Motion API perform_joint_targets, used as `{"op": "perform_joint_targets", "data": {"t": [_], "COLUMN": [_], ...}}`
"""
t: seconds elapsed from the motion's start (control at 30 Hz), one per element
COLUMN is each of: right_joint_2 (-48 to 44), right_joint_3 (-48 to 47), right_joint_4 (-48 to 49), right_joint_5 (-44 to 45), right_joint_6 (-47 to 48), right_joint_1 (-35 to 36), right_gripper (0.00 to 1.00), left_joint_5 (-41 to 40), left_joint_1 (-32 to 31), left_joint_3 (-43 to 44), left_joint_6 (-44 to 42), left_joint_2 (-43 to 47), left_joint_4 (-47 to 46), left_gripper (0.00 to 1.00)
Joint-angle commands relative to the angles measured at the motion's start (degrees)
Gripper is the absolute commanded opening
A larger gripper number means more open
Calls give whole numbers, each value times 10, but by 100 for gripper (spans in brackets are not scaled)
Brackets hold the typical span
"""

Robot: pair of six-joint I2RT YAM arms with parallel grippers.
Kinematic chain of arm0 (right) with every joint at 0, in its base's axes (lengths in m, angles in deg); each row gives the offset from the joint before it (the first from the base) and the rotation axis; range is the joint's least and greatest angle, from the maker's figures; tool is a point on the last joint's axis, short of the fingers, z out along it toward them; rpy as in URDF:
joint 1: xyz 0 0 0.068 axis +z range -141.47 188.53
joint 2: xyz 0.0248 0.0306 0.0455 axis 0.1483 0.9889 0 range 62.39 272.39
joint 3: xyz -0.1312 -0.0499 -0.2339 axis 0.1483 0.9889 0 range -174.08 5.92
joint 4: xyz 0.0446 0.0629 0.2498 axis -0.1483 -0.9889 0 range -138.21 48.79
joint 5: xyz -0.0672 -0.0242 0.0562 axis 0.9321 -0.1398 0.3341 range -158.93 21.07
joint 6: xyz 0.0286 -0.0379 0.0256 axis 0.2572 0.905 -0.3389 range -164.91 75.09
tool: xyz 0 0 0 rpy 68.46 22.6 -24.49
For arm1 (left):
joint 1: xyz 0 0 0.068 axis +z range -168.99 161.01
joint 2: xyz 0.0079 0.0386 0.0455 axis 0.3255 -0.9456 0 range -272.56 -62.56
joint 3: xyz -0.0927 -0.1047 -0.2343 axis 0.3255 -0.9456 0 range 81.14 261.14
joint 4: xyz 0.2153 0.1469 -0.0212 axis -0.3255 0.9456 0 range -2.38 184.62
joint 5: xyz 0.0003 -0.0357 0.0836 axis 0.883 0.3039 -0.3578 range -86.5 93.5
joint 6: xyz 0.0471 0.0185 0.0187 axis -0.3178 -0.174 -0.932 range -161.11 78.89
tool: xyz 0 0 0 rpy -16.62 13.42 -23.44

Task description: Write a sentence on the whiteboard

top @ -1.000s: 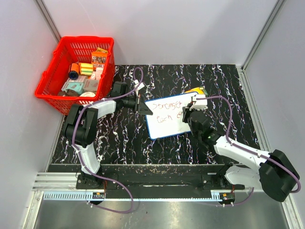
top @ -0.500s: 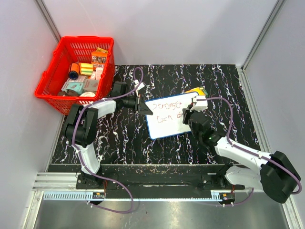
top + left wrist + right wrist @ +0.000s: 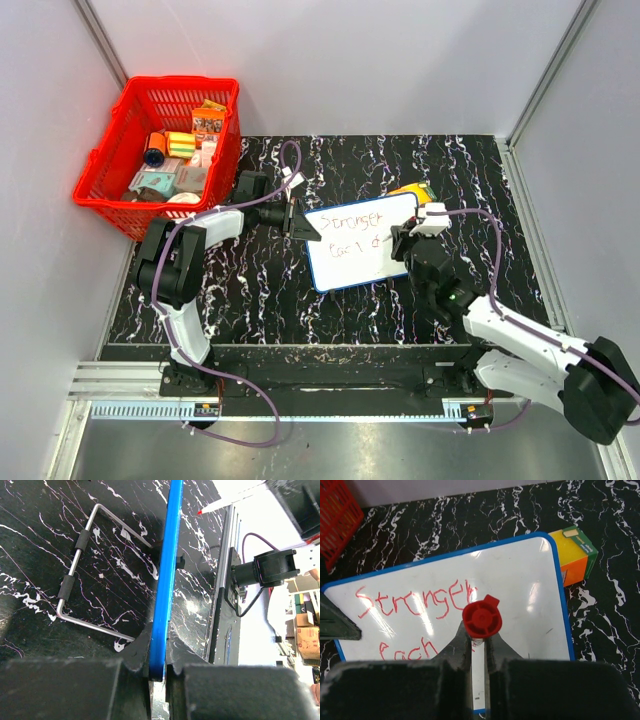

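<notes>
Black white-veined marble-pattern bench (image 3: 250,300), smooth and glossy, carrying all items. Left arm (image 3: 200,235) reaches to the board's left side, its jaws clenched on the blue frame, which the left wrist view shows edge-on between the two pads. Right arm (image 3: 510,325) extends from the near right, its jaws clamped on the barrel of a marker (image 3: 481,616), seen end-on by its round red cap. Red basket (image 3: 180,82), an open plastic lattice at far left, holds mixed small packages and lies well apart from the work. The whiteboard (image 3: 350,268) sits mid-bench at a slight angle: a flat, thin white rectangle with a glossy face, a narrow blue frame and rounded corners. It is judged light and stiff, and apt to skid on the slick bench under pen pressure. The frame edge is therefore the sensible hold, away from the writing area. A bent wire stand (image 3: 75,575) with two black sleeves props the board up from behind. A small orange box (image 3: 572,550) with a yellow and green end touches or nearly touches the far right corner. The sentence (image 3: 415,602), in thin red strokes, reads "Stronger" above "each" and a further partial mark, so the writing appears unfinished.
</notes>
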State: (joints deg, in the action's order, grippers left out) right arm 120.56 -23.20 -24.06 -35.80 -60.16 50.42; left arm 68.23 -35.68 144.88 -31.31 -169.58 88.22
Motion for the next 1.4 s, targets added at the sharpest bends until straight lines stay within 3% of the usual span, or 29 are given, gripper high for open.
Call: {"op": "perform_joint_targets", "data": {"t": [0.0,0.27,1.37], "right_joint_2": [-17,33,70], "right_joint_3": [-4,-30,-42], "right_joint_4": [34,35,63], "right_joint_5": [28,6,-38], "right_joint_6": [8,-4,-4], "right_joint_1": [-15,-39,-41], "right_gripper": [0,0,0], "left_joint_5": [-159,-159,-161], "left_joint_1": [-16,-17,-18], "left_joint_3": [-11,-13,-11], "left_joint_6": [-95,-95,-95], "left_joint_2": [-33,-32,-31], "left_joint_4": [36,36,41], "left_gripper": [0,0,0]}}
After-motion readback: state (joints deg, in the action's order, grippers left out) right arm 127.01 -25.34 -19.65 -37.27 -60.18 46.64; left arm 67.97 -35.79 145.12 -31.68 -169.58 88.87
